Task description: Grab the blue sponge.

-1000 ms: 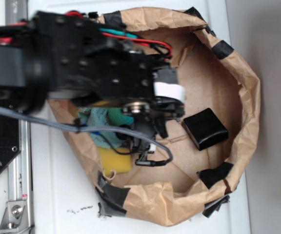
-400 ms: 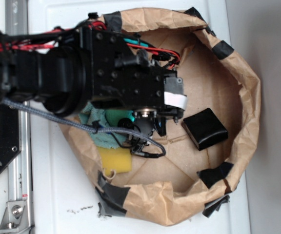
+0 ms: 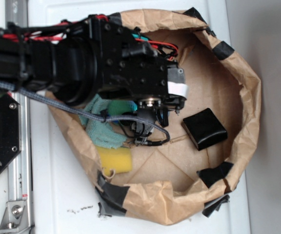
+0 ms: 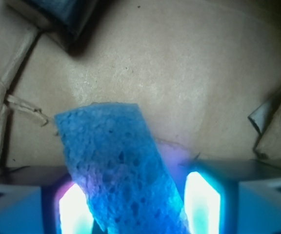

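Contents of the tub, left to right, with what has changed over the last second.

1. Black robot arm, reaching in from the left. It now looks smaller and sharper in the exterior view, so I judge it has dropped deeper into the tub.
2. Crumpled teal terry cloth, against the left wall. More of it shows now that the arm has shifted off it.
3. Yellow foam sponge, just below the cloth. Unmoved.
4. Black two-fingered gripper, low over the cardboard floor and just right of the cloth. It sits in much the same place as a second ago.
5. Bright sky-blue porous foam sponge, the thing you want. The exterior view shows only part of it, a green patch just left of the gripper. The wrist view shows it standing slanted between the two lit finger pads, lying against the left pad with a thin dark gap at the right one. You cannot tell from these views whether the pincer has clamped it or merely straddles it.
6. Black rectangular block, well apart to the right. Unmoved.
7. Crumpled brown paper wall with black tape patches. Unchanged.

Judgement: the descent looks finished. Confirm the squeeze before you lift.
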